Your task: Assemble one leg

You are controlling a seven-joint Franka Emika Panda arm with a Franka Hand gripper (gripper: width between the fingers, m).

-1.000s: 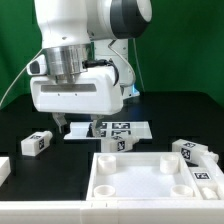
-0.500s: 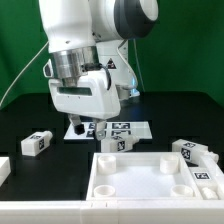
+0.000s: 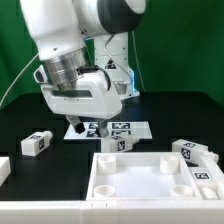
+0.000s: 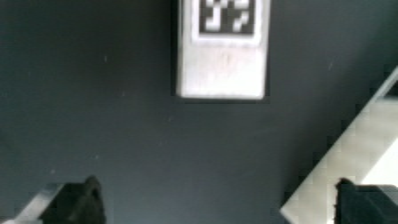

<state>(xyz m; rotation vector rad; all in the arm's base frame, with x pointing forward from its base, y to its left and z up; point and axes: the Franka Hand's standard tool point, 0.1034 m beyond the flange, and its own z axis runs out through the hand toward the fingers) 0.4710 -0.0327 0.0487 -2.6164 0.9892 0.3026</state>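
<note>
Hovering above the table (image 4: pixel 107 120), the gripper (image 4: pixel 222 200) gapes wide (holding nothing), apparently lining up on the leg (image 4: pixel 226 50).

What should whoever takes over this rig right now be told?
Gripper: open, empty, above the black table.
Legs: all loose on the table. Left leg lies at the exterior view's left, middle leg just behind the white panel, right legs at the exterior view's right. The wrist view shows a leg lying flat beyond the fingertips, not between them.
Done: nothing grasped; no leg stands in the panel.
Left: grasp a leg and fit it to the panel.
</note>
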